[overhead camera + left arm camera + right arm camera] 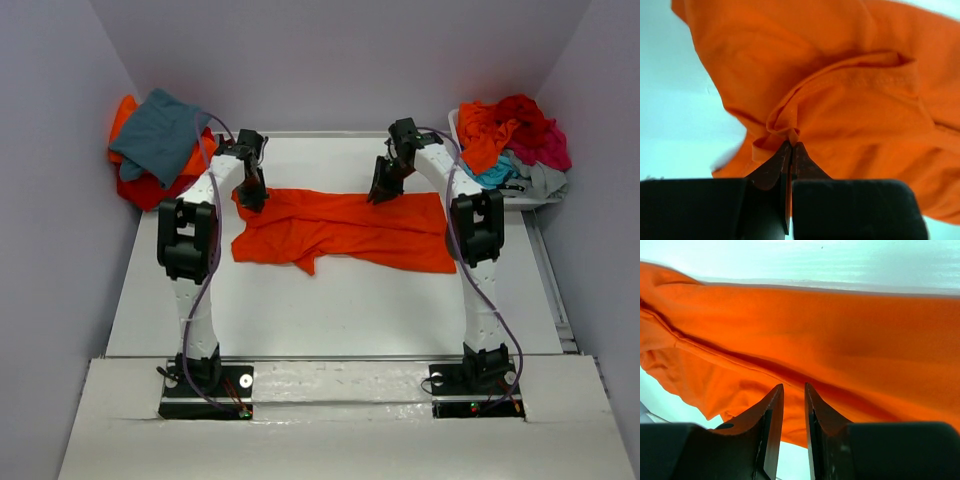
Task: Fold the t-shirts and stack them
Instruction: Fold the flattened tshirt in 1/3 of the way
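Observation:
A bright orange t-shirt (350, 230) lies spread sideways across the middle of the white table. My left gripper (253, 198) is at its far left corner, shut on a bunched fold of the orange cloth (850, 100); the left wrist view shows the fold pinched between the tips (791, 144). My right gripper (381, 190) sits at the shirt's far edge, right of centre. Its jaws (793, 386) stand a narrow gap apart with nothing between them, the orange cloth (840, 340) just beyond the tips.
A teal-grey shirt (160, 135) tops a red and orange pile (150, 188) at the back left, against the wall. A white bin (535, 197) at the back right holds orange (480, 130), red (520, 110), magenta (550, 150), turquoise and grey shirts.

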You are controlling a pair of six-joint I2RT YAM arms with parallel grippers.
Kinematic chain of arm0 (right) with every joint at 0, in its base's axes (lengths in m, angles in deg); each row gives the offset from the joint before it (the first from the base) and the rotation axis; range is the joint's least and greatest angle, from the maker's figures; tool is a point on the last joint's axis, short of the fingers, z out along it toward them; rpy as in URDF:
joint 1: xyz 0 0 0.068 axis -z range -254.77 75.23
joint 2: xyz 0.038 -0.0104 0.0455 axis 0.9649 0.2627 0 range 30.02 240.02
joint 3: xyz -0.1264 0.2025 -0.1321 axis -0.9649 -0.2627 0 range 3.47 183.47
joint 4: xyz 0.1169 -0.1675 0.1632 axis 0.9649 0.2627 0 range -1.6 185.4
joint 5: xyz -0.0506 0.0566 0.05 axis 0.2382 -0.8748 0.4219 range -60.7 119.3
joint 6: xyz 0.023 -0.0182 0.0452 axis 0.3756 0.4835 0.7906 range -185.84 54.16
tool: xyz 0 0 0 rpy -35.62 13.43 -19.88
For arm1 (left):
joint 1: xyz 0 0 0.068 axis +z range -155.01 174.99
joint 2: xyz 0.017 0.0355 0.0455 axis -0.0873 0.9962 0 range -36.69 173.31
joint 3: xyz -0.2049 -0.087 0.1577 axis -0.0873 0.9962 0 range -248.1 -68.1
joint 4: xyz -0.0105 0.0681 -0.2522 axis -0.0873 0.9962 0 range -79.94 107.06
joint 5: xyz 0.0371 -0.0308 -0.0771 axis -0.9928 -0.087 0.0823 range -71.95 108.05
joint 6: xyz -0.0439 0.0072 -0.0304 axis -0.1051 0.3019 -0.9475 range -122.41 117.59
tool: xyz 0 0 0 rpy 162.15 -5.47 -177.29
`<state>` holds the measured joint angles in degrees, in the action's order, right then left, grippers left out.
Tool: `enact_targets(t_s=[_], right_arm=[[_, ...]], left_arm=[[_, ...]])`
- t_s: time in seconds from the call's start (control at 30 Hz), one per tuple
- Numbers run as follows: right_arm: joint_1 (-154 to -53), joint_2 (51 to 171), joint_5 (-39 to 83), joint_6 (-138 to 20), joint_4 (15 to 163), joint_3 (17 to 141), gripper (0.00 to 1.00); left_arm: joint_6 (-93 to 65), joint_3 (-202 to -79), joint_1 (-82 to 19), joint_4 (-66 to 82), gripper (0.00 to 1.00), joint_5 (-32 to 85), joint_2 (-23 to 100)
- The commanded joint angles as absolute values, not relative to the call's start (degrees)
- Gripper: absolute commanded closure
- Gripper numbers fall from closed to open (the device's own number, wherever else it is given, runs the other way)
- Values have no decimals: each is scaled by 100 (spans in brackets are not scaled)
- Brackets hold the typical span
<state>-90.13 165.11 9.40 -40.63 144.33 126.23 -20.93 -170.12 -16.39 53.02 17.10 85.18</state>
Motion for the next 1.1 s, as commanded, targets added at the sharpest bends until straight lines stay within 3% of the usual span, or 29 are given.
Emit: enact_targets(t_s=[0.0,0.67,0.73,0.8,0.83,0.9,0.93,1.07], right_arm=[[-8998,16072,970,-4158,14299,12485,71],[-8998,15799,935,-4106,14140,12063,71],[-8998,15782,944,-4123,14131,12019,71],[-8998,15755,953,-4141,14105,11949,71],[-8998,15738,970,-4150,14096,11923,71],[-8998,15720,979,-4150,14070,11861,71],[-8998,15711,979,-4150,14053,11818,71],[-8998,15720,988,-4158,14035,11791,71]], left_arm=[[-2165,-16496,-1766,5339,94,1875,7626],[-2385,-14650,-2092,5041,93,2535,6527],[-2394,-14606,-2092,5049,89,2535,6500],[-2394,-14597,-2092,5075,74,2491,6439],[-2394,-14614,-2092,5084,61,2447,6421],[-2385,-14676,-2092,5137,51,2351,6377],[-2403,-14720,-2092,5155,39,2307,6360],[-2385,-14983,-2092,5234,25,2122,6342]])
